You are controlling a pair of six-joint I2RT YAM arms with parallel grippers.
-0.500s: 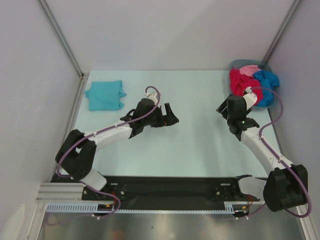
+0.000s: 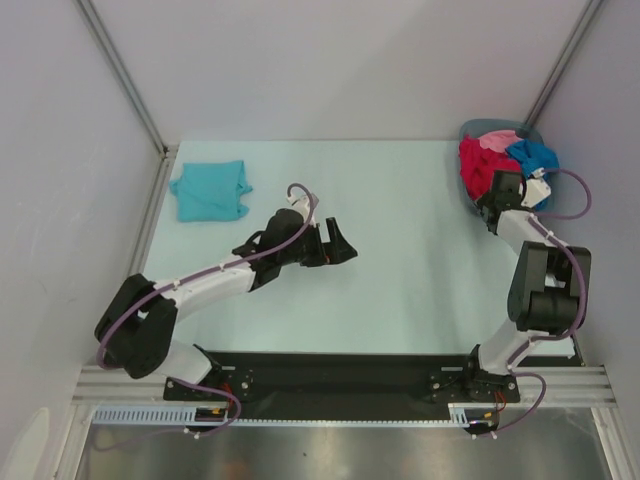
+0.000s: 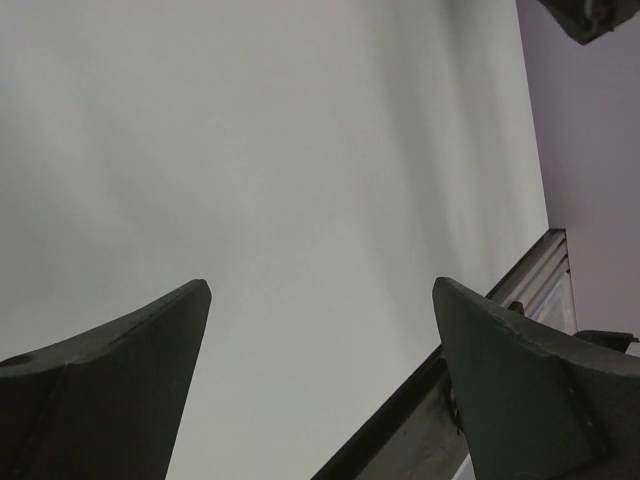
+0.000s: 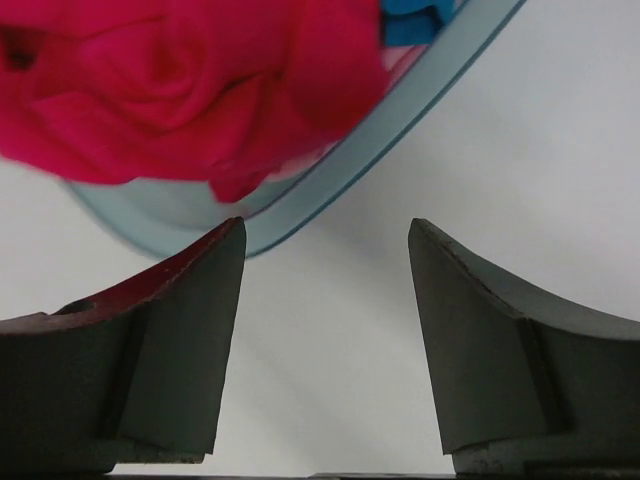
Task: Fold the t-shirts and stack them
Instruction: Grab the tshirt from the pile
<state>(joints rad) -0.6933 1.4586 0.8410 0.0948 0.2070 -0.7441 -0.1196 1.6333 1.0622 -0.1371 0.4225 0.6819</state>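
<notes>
Swinging over to the bin (image 4: 400,112), the right gripper (image 4: 325,240) — jaws spread — reaches the red t-shirt (image 4: 200,90); left gripper (image 2: 338,240) gapes too.

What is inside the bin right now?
A red t-shirt, a pink one and a blue one are heaped in the bin, the red spilling over its rim. Anything beneath them is covered.
</notes>
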